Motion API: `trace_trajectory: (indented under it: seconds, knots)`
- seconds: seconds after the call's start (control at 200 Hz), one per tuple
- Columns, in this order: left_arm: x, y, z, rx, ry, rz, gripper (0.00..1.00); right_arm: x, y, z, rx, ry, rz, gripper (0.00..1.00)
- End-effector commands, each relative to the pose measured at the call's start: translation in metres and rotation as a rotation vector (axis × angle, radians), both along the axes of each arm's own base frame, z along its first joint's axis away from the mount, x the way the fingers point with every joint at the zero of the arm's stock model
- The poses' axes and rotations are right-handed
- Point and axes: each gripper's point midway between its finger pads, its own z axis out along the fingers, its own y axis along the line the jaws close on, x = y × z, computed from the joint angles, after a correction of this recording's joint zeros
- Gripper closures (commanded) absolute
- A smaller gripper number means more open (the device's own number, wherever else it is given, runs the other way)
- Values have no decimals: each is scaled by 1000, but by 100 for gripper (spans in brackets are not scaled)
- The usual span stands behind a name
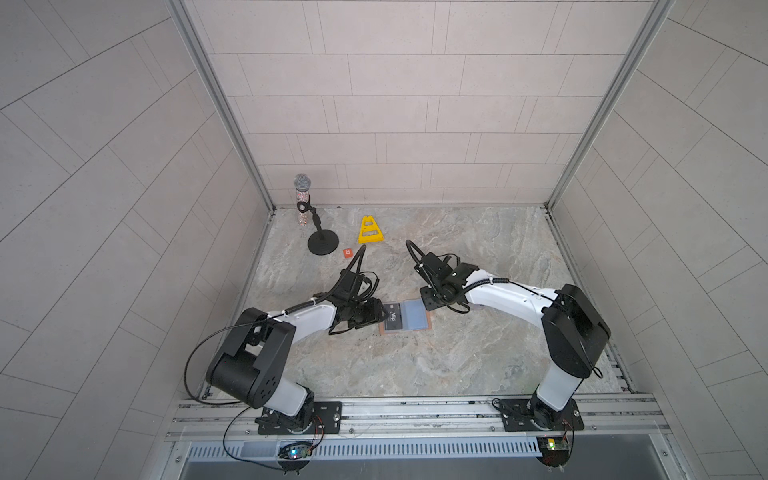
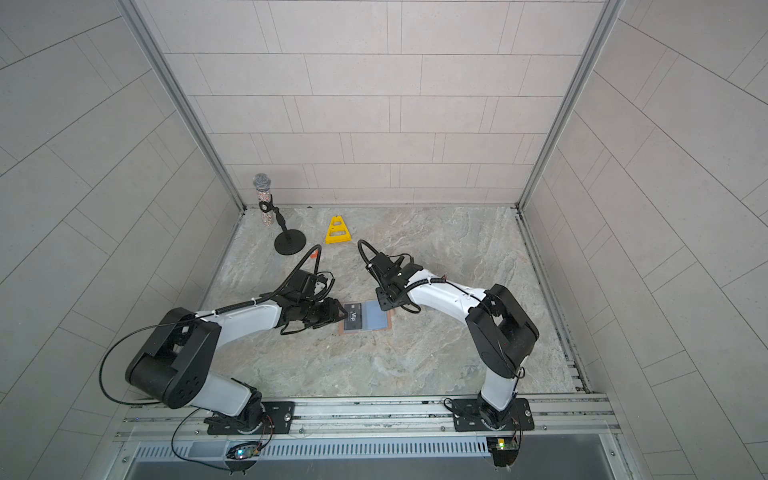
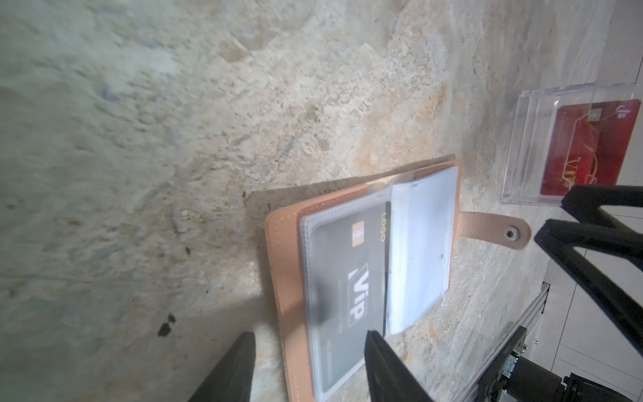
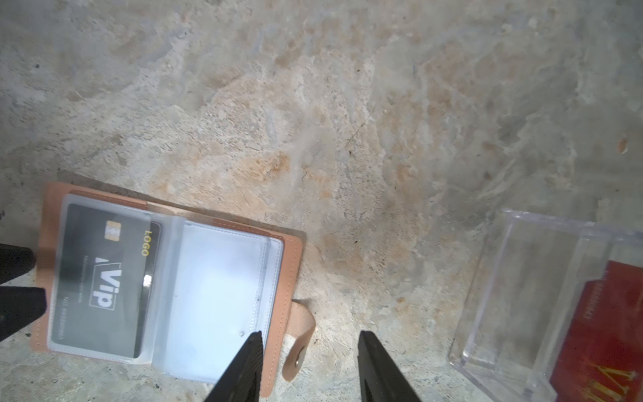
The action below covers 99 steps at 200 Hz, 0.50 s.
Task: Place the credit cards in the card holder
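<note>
The tan-pink card holder (image 1: 415,318) (image 3: 282,261) (image 4: 294,264) lies open and flat on the marbled table. A black VIP credit card (image 1: 394,319) (image 2: 355,318) (image 3: 348,271) (image 4: 104,278) sits in its clear sleeve on the left half. A red credit card (image 3: 584,149) (image 4: 598,330) lies in the clear plastic box (image 3: 529,139) (image 4: 522,278). My left gripper (image 3: 309,348) (image 1: 384,316) is open, its fingers straddling the holder's left edge with nothing gripped. My right gripper (image 4: 309,336) (image 1: 430,303) is open above the snap tab (image 4: 299,344) (image 3: 494,228).
At the back left stand a microphone on a black stand (image 1: 316,232) and a yellow triangular frame (image 1: 371,230). A small orange tag (image 1: 347,252) lies near them. Tiled walls close in the table on three sides.
</note>
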Motion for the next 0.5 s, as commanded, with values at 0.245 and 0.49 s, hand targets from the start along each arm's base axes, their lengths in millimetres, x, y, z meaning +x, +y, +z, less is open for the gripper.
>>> trace_trajectory:
  seconds: [0.245, 0.49]
  knots:
    - [-8, -7, -12, -32, 49, -18, 43, -10, -5, -25, -26, 84, 18, 55]
    - [-5, -13, -9, -69, 51, -21, 43, -14, -7, -36, -31, 111, 20, 68]
